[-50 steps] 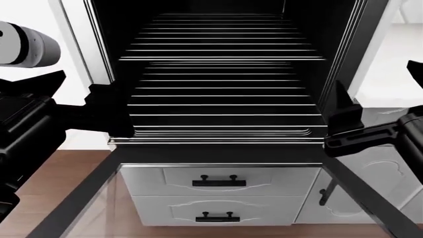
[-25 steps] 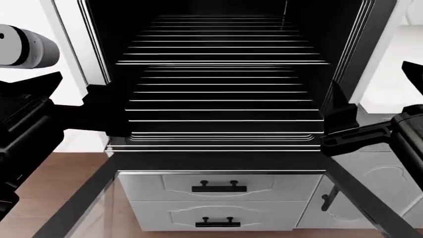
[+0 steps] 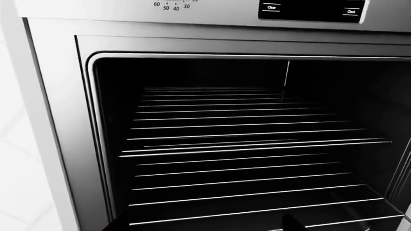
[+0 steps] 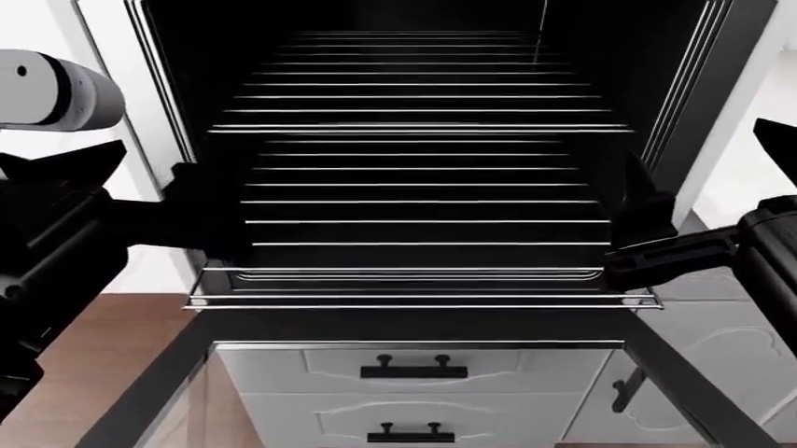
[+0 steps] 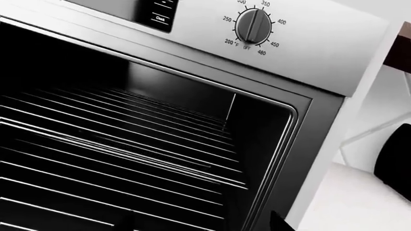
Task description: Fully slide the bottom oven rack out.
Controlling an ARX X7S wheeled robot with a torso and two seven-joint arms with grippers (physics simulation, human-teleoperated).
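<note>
Head view: we judge the main risk to be uneven pull. The black left gripper (image 4: 205,219) and black right gripper (image 4: 636,229) sit at opposite front corners of the bottom oven rack of thin silver wires (image 4: 424,245); one side leading could skew and jam it in the black oven cavity (image 4: 697,84). We cannot tell whether either gripper is clamped or spread. The doubled front rail projects over the open black-framed glass door (image 4: 162,373).

Left wrist view: both racks (image 3: 250,192) lie ahead, lower one nearer.

Right wrist view: silver wires (image 5: 96,192) gleam, straight and crosswise.
</note>
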